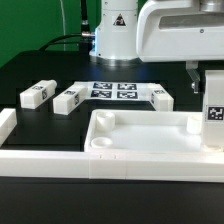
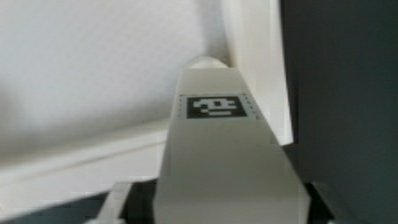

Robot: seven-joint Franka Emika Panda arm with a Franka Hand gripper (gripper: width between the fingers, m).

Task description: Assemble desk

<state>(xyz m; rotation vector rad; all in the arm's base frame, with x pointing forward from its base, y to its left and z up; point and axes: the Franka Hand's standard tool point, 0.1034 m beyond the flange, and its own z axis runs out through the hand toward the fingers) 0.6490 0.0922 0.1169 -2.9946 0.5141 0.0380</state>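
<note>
The fingers [image 1: 193,70] pinch one leg block [image 1: 213,112] and hold it upright. In the wrist view it runs straight out from between them, w/ a black-white square tag [image 2: 215,107] facing the camera. The block's lower end is at the tabletop [image 1: 130,140], at the corner on the exterior view's right. Can't tell whether it's seated or just touching. In the wrist view the block sits right by the tabletop's raised rim [image 2: 253,60], w/ white tray floor on one side and dark surface [image 2: 347,90] on the other.

The tabletop is a shallow white tray lying flat on the surface, nearest the exterior camera, w/ a round boss in its near corner on that view's left.

Beyond it lie three loose legs. The second leg block [image 1: 35,95] and third leg block [image 1: 70,98] lie close together on the exterior view's left. The fourth leg block [image 1: 160,97] lies toward the right. The marker board [image 1: 113,92] is flat between the third and fourth.

A white border rail [image 1: 40,160] runs along the front and turns up the left edge. The arm's base [image 1: 115,30] stands at the back.
</note>
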